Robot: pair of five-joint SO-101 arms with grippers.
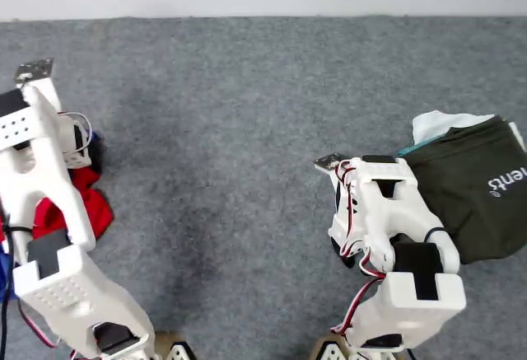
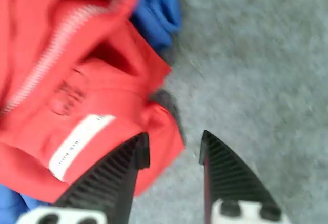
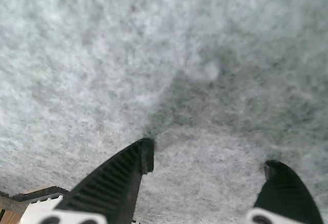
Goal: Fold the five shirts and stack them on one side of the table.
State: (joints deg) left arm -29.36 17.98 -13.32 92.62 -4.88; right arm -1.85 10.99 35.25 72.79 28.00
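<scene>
Well, the dark shirt [image 1: 469, 187] lies folded; the red shirt [image 2: 77, 106] and blue shirt [image 2: 154, 8] wait crumpled. My left gripper [image 2: 174, 137] and right gripper [image 3: 209, 155] gape, both empty.

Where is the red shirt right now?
In the high view the red shirt lies crumpled at the table's left edge, beside a blue shirt, by the left gripper.

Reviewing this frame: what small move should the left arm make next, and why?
Probably lower the left gripper and close on the edge of the crumpled red cloth shirt. Its jaws stand open at that edge, one side over red cloth, the other over the grey felt table cover. The shirt is unfolded, while a folded dark green shirt lies across the table.
</scene>
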